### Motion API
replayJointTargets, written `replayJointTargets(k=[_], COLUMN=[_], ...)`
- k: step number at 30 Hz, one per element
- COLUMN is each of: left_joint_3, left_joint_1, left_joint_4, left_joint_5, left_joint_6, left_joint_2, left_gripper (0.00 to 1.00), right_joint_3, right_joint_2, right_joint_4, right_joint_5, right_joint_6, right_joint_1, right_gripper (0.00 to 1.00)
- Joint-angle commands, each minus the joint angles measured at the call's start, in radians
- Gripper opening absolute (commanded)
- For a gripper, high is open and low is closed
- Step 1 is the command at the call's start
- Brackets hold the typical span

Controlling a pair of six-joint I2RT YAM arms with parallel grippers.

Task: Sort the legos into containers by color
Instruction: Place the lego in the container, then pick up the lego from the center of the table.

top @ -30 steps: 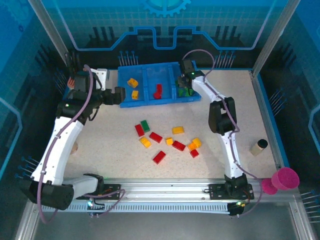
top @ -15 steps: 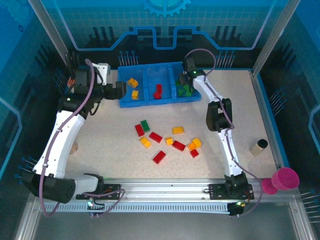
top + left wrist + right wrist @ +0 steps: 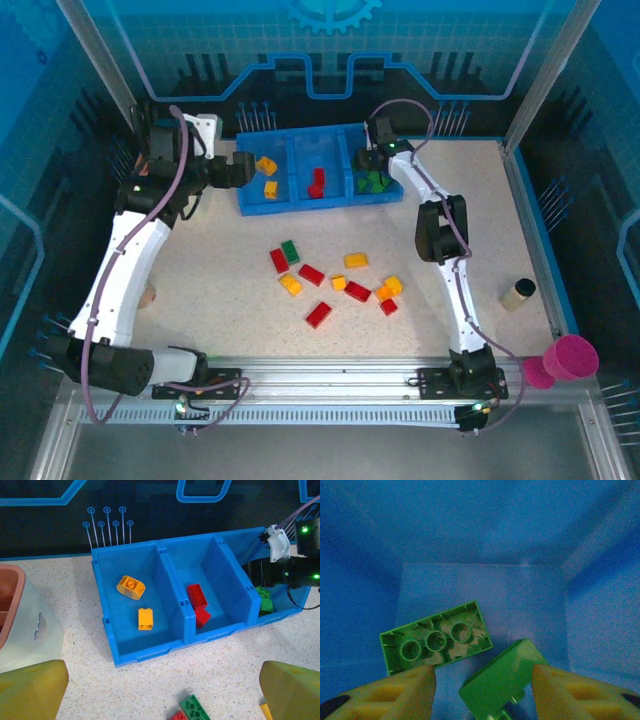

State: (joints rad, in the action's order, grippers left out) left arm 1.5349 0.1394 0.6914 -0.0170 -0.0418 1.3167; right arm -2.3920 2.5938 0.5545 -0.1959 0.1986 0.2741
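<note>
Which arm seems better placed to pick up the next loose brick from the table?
Likely the left: the left gripper hangs open and empty beside the blue tray, while the right gripper sits inside a compartment with a green brick between its fingers.

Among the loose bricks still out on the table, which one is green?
The green brick at the pile's left end, beside a red brick; every other loose one is red or yellow-orange.

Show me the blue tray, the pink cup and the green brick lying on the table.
Blue tray (image 3: 300,206): overhead view, its front wall.
Pink cup (image 3: 571,357): overhead view, its open top.
Green brick (image 3: 290,250): overhead view, its top face.
</note>
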Motion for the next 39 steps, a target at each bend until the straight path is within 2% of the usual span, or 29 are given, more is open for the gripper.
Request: replayJointTargets(k=[1, 8, 15, 20, 23, 26, 32, 39], left_joint_3=[0.012, -0.008, -0.070, -0.112, -0.123, -0.130, -0.201, -0.279], left_joint_1=[-0.009, -0.009, -0.009, -0.009, -0.009, -0.009, -0.009, -0.009], left_joint_4=[-0.002, -0.013, -0.013, -0.010, -0.006, 0.003, -0.013, -0.003], left_joint_5=[0.024, 0.039, 0.032, 0.034, 0.035, 0.034, 0.037, 0.073], left_joint_6=[0.008, -0.009, -0.014, -0.016, -0.010, -0.016, -0.030, -0.060], left_joint_2=[-0.033, -0.080, -0.147, -0.191, -0.205, -0.222, -0.310, -0.376], left_gripper=[0.99, 0.99, 0.99, 0.99, 0.99, 0.99, 0.99, 0.99], right_joint_3=[0.052, 0.152, 0.417, 0.537, 0.556, 0.615, 0.662, 0.683], right_joint_2=[-0.121, -0.222, -0.463, -0.573, -0.581, -0.599, -0.589, -0.516], right_joint_4=[-0.053, -0.061, -0.116, -0.059, 0.018, 0.010, 0.006, 0.012], right_joint_5=[0.015, 0.020, 0.043, 0.051, 0.050, -0.015, 0.012, 0.058], right_joint_6=[-0.011, -0.018, -0.019, -0.016, 0.013, 0.030, 0.116, 0.201], right_joint_1=[-0.003, 0.007, 0.077, 0.215, 0.318, 0.406, 0.500, 0.552], right_gripper=[0.46, 0.34, 0.36, 0.38, 0.41, 0.44, 0.45, 0.49])
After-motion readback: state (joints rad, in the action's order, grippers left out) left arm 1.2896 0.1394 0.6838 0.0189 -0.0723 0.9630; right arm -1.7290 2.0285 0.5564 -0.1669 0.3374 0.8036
